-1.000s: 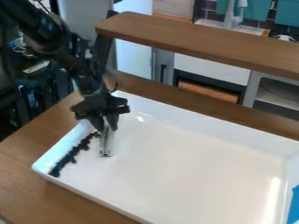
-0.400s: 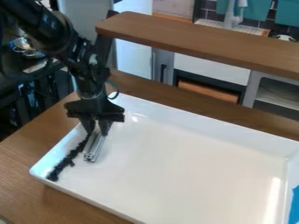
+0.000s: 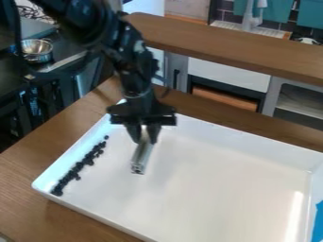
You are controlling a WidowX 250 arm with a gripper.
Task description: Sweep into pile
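Observation:
The black gripper (image 3: 144,134) hangs over the left part of the white tray (image 3: 221,179), shut on a silver metal bar (image 3: 142,155) that slants down toward the tray floor. To the left of the bar and apart from it, small dark pieces (image 3: 77,168) lie in a narrow line along the tray's left wall, from near the front left corner up toward the back. A single dark piece sits at the line's upper end. I cannot tell whether the bar touches the tray floor.
The tray stands on a brown wooden table (image 3: 25,175). Behind it runs a raised wooden shelf (image 3: 240,45). A metal bowl (image 3: 37,50) rests on a dark counter at the upper left. Something blue (image 3: 318,222) is at the right edge.
The gripper, with the bar, first shifted slightly left beside the dark line, then moved right, away from the pieces. The line's upper end is now uncovered.

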